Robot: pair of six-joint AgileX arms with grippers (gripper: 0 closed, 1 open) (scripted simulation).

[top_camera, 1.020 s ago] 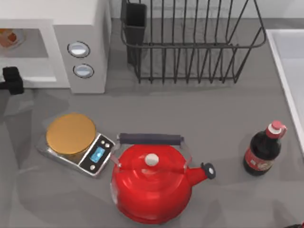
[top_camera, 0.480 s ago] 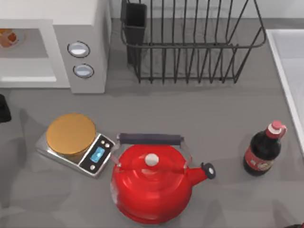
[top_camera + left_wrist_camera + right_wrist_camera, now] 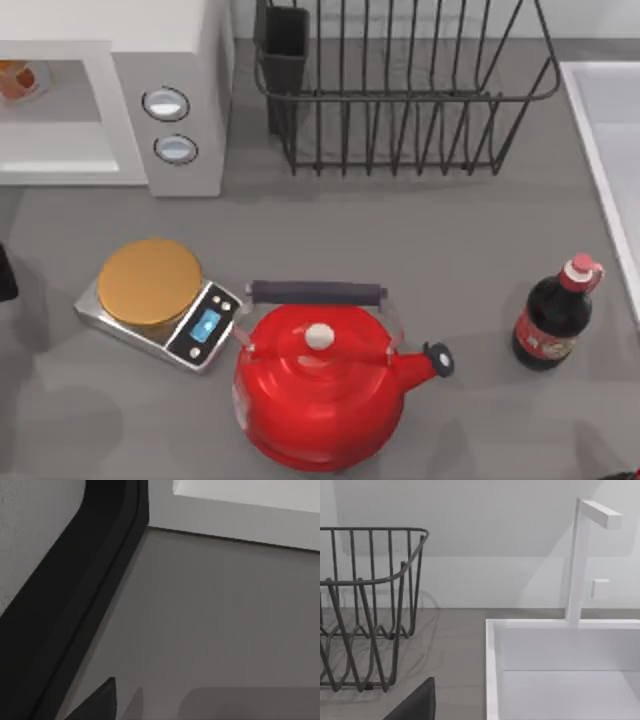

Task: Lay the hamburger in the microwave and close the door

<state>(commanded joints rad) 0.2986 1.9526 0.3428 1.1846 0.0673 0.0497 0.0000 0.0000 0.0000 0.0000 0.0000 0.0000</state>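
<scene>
Left gripper (image 3: 4, 272) farther from microwave (image 3: 170, 90) (hamburger (image 3: 18, 78) inside)

The top view looks down on the table at a slant, with the dish rack (image 3: 400, 90) at its far edge. The right wrist view sits low, facing level past that rack (image 3: 365, 610) toward the back wall. The left wrist view hangs close above the tabletop (image 3: 210, 630).
</scene>
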